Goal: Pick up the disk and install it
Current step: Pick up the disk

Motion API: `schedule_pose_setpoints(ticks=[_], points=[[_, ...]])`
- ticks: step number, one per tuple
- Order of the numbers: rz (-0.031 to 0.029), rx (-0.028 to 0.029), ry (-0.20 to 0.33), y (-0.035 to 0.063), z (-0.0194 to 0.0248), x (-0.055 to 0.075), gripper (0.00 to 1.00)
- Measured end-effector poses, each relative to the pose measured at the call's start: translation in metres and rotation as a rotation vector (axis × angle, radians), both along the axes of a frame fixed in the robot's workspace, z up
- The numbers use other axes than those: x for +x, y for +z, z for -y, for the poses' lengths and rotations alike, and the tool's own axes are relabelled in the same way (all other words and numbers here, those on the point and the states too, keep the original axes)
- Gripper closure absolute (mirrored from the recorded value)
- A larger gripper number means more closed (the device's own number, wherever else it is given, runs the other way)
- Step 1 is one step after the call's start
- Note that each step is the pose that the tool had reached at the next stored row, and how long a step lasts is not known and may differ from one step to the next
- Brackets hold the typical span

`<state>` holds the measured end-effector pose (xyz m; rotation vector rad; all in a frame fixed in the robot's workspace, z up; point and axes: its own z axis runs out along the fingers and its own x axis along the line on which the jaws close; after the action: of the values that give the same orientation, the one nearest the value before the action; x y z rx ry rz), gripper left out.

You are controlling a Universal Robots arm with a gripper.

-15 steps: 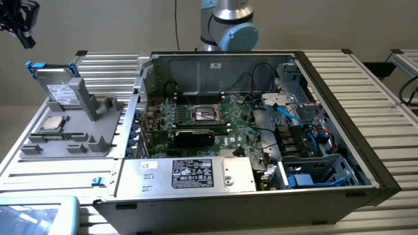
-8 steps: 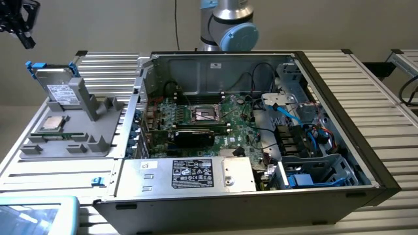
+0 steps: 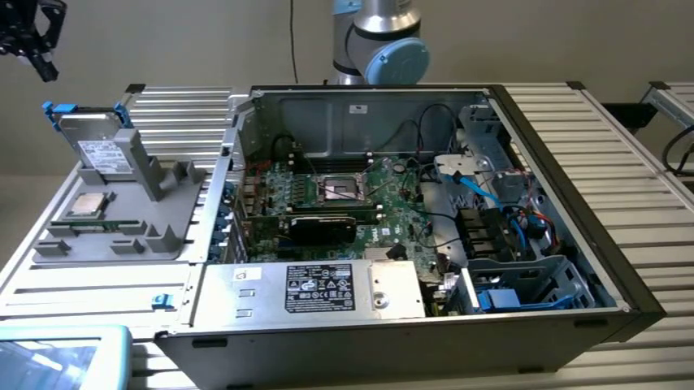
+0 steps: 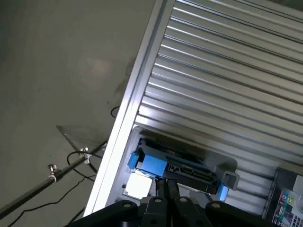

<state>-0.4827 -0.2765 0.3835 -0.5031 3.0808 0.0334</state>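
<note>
Gripper (image 4: 166, 187) under my ctrl, jaws shut & empty, hangs above the disk (image 3: 103, 150), upright in its grey holder (image 3: 162, 207) at 9 o'clock of the open PC case (image 3: 325, 114).

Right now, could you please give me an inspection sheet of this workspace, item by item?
Surface: ribbed metal table, carrying a grey holder and an open computer case.
Job's things: disk stands upright in the grey holder, blue bracket on, not yet picked up.
Clutter: square chip lies flat on the holder beside the disk; silver box with a black label sits in the case.
Grippers: tool shut, empty, above the disk and apart from it.
Cables: blue cables inside the case; black cable on the floor.
Surroundings: arm's base at the case's far side.
</note>
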Motion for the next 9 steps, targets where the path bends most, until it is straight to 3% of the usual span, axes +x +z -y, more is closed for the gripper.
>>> schedule_pose_setpoints(ticks=[9], points=[[0.0002,0.0000,0.165,-0.0007,0.0000,0.0000,0.89]])
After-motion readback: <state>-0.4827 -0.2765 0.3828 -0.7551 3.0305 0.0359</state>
